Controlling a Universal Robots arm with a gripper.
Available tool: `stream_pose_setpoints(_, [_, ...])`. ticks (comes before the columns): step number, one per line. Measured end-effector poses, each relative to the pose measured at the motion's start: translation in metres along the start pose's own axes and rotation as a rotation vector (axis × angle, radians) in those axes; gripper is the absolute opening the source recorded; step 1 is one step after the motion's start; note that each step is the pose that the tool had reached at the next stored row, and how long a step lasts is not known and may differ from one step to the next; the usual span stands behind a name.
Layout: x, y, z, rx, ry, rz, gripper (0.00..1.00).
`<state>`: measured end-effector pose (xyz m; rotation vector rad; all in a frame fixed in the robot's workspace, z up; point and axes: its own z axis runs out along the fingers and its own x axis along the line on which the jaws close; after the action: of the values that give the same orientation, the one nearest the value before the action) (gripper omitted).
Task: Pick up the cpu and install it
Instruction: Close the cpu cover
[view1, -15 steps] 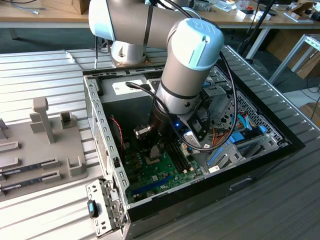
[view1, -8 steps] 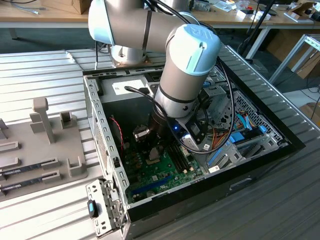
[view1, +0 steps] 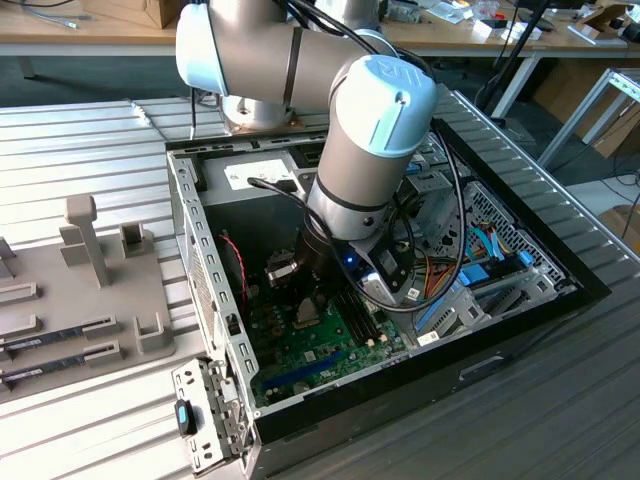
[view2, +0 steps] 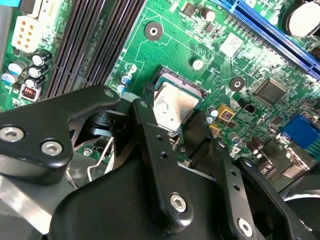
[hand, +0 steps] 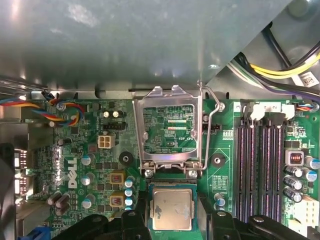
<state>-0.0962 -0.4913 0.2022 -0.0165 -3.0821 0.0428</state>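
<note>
The cpu (hand: 171, 209), a square chip with a smudged silvery top, lies level over the motherboard socket (hand: 172, 183), lined up with its outline. In the second wrist view the cpu (view2: 172, 105) sits between two black fingers (view2: 150, 130), one at each side edge. My gripper (hand: 172, 216) is shut on it from the sides, and I cannot tell whether the chip rests in the socket or hovers just above it. The socket's metal load frame (hand: 167, 130) stands swung open beyond the chip. In the exterior view the arm (view1: 375, 150) reaches down into the open computer case (view1: 200, 250).
Black memory slots (hand: 257, 165) run beside the socket, and the retention lever (hand: 212, 125) stands raised. Cable bundles (hand: 65, 112) and the case's metal walls crowd the board. On the exterior view's left a tan fixture tray (view1: 90, 290) holds memory sticks.
</note>
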Motion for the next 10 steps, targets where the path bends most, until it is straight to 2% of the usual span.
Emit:
stream_pose_setpoints(6, [0.0004,-0.0047,0.0022,0.0003,0.0001,0.0,0.47])
stream_pose_setpoints(10, [0.0003,-0.0054,0.0032,0.0002,0.0001,0.0,0.47])
